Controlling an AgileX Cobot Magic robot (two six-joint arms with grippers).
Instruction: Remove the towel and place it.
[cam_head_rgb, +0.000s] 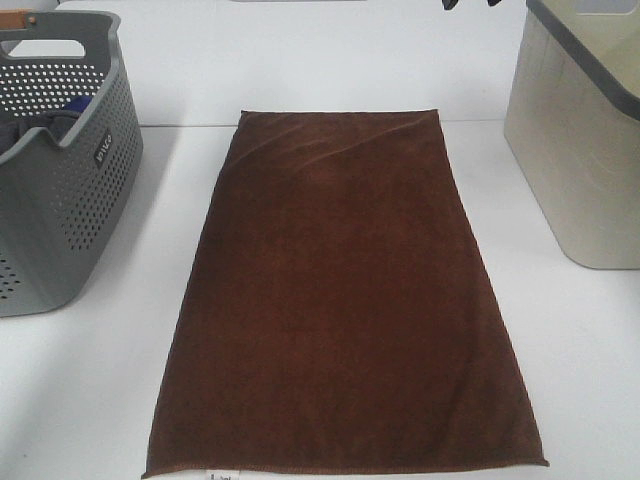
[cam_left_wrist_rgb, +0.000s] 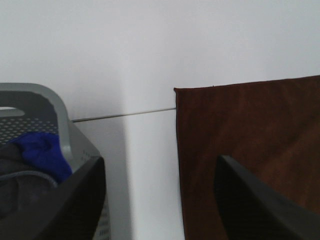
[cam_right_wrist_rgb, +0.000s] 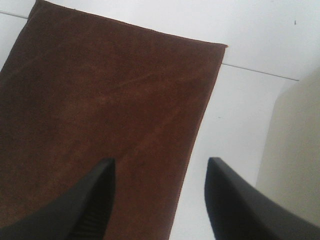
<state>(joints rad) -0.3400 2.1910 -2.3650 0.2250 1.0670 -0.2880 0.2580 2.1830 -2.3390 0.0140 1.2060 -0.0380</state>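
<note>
The dark brown towel (cam_head_rgb: 340, 300) lies flat and spread out on the white table, its long side running from the back to the front edge, with a small white tag at the near hem. It also shows in the left wrist view (cam_left_wrist_rgb: 250, 150) and the right wrist view (cam_right_wrist_rgb: 100, 125). My left gripper (cam_left_wrist_rgb: 160, 200) is open and empty, hovering above the towel's far left corner beside the grey basket. My right gripper (cam_right_wrist_rgb: 160, 200) is open and empty above the towel's right edge. Only the fingertips of one gripper show in the high view, at the top edge.
A grey perforated basket (cam_head_rgb: 90, 190) stands at the left, holding a blue fabric item (cam_left_wrist_rgb: 42, 155) and dark cloth. A beige bin with a grey rim (cam_head_rgb: 580, 150) stands at the right, also in the right wrist view (cam_right_wrist_rgb: 295, 160).
</note>
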